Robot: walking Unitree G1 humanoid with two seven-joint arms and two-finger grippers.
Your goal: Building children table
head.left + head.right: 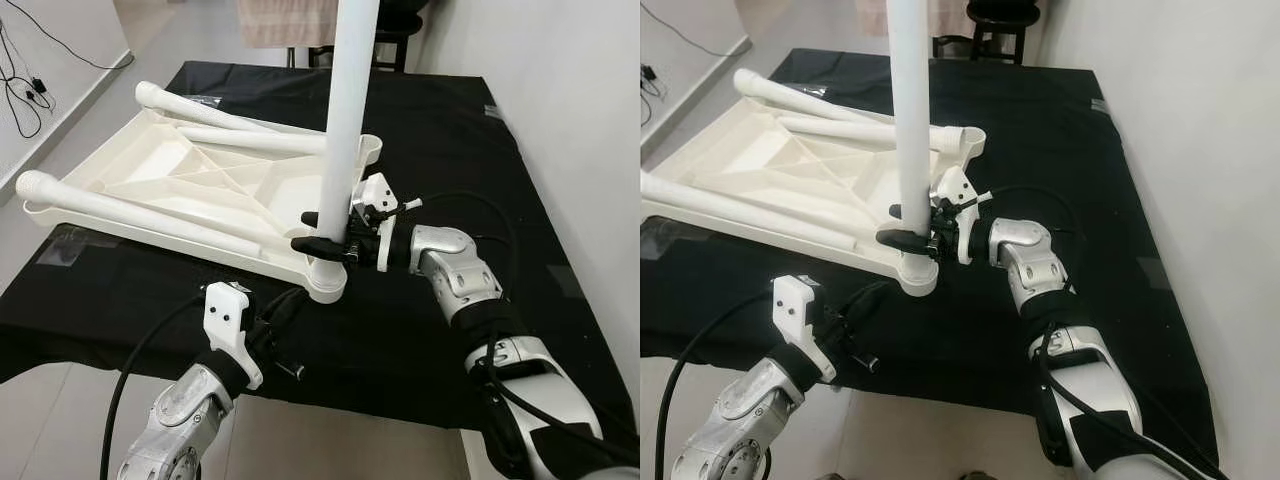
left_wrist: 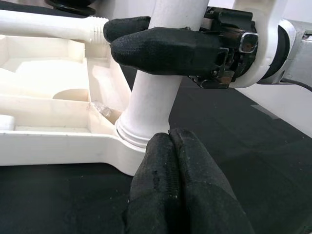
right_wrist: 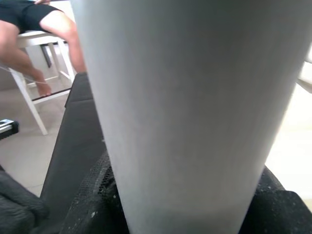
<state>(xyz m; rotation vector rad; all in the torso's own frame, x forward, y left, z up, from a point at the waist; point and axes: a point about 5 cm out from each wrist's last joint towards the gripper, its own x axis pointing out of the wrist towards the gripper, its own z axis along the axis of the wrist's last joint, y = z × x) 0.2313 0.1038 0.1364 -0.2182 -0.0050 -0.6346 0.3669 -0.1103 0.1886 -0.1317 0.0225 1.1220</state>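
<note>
White plastic child's tabletop [image 1: 190, 185], upside down with its ribbed underside showing, lying on a work table draped in black cloth [image 1: 450, 130]. Three white tubular legs lie folded across the underside: one long leg [image 1: 140, 215] along the near edge, two more [image 1: 240, 135] toward the far side. A fourth white cylindrical leg [image 1: 348, 110] stands upright in the round corner socket [image 1: 325, 280] at the near corner of the tabletop, its upper end running out of the top of the head views.

Right gripper [image 1: 325, 232], reaching in from the robot's right on a silver arm, is clamped on the upright leg just above the socket; its black fingers [image 2: 161, 48] wrap both sides of the tube, as the left wrist view shows. In the right wrist view the leg [image 3: 190, 107] fills the foreground between the black pads [image 3: 92, 195], and a person's bare legs [image 3: 34, 34] sit on a white chair [image 3: 29, 73] in the background.

Left gripper [image 2: 175, 195] is held low at the near table edge, pointing at the socket; its two black fingers are pressed together with nothing between them, their tips just beside the base of the leg
</note>
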